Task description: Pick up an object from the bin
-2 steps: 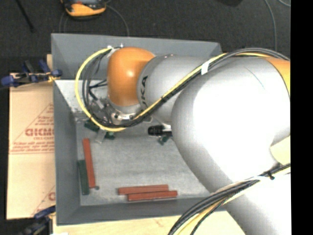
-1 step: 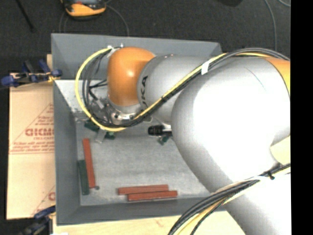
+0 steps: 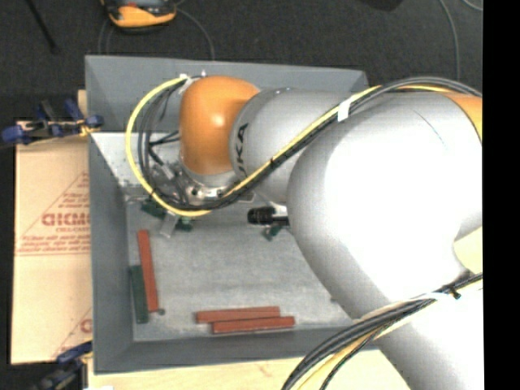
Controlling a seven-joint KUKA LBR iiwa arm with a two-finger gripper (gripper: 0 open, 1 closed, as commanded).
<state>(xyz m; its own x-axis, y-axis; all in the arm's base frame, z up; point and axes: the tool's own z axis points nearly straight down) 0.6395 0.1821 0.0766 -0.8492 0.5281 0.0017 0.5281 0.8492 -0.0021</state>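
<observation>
The robot's thick silver arm [image 3: 382, 210] is closest to view. It reaches in from the right and covers much of the grey bin [image 3: 110, 331]. Its wrist, under an orange cover [image 3: 210, 124] ringed with yellow cable, points down at the far left corner of the bin floor.

The gripper [image 3: 175, 208] sits low there, among small dark green pieces [image 3: 153, 210] that are the likeliest target. The wrist and cables hide most of it, so I cannot tell whether it is open or closed, or whether it touches anything. This looks like the reach or grasp step, with nothing visibly lifted. The next move calls for closing on one piece and rising straight up, clear of the nearby wall.

A black and green piece [image 3: 266, 218] lies mid-floor, half tucked under the arm. A red stick [image 3: 146, 270] and a dark green stick [image 3: 136, 295] lie along the left wall, and two red-brown sticks [image 3: 244, 319] along the near wall. The right of the floor is hidden.
</observation>
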